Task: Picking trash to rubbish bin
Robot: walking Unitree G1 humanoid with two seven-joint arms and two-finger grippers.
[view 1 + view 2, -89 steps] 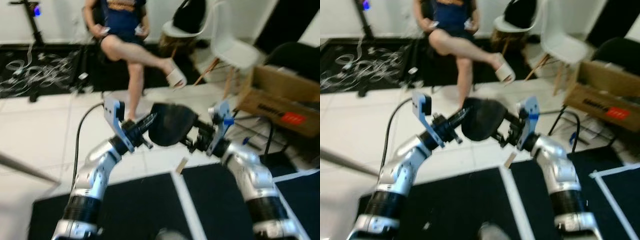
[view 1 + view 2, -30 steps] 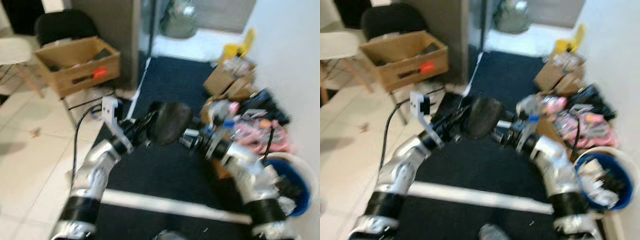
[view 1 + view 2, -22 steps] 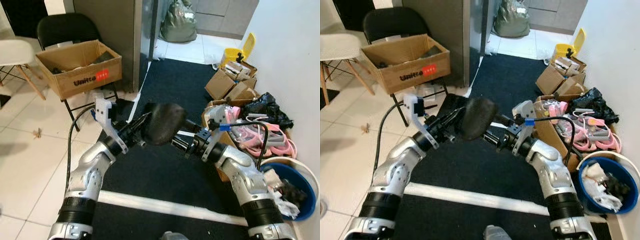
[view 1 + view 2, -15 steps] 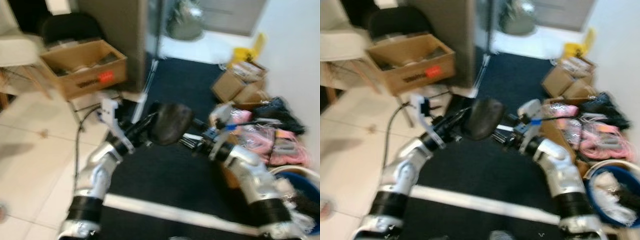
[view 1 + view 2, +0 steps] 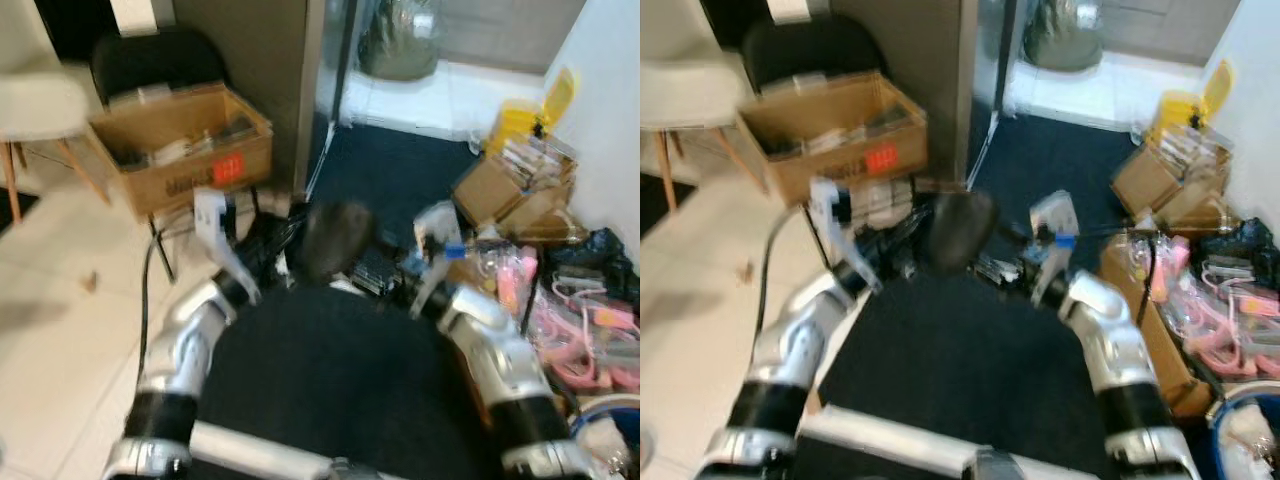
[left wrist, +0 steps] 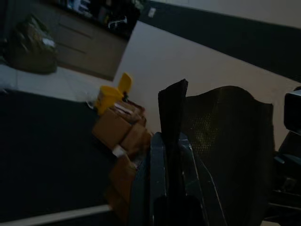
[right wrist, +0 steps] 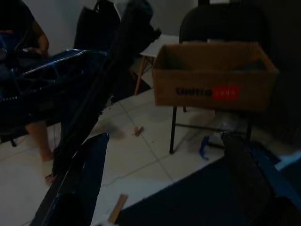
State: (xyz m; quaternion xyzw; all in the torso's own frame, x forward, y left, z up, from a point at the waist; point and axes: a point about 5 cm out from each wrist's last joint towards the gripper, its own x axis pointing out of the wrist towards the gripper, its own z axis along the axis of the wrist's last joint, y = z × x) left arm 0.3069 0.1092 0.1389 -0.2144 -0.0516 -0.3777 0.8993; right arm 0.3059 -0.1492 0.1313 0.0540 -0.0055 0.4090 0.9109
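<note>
Trash picked up, not binned yet — carry phase.

The black trash piece (image 5: 335,240), rounded and mesh-like, hangs in the air between both grippers, above the dark mat (image 5: 330,390) and in front of the robot's chest. Left gripper (image 6: 171,141): fingers close together, pinched on the piece's edge, clear in the left wrist view. Right gripper (image 5: 1005,262) sits against the piece's other side; can't tell whether its fingers are clamped or just touching, head views are blurred. The blue bin (image 5: 615,425) is at the far right edge, well apart from the load. Judging from this, pickup is done; approach and drop remain.
</note>
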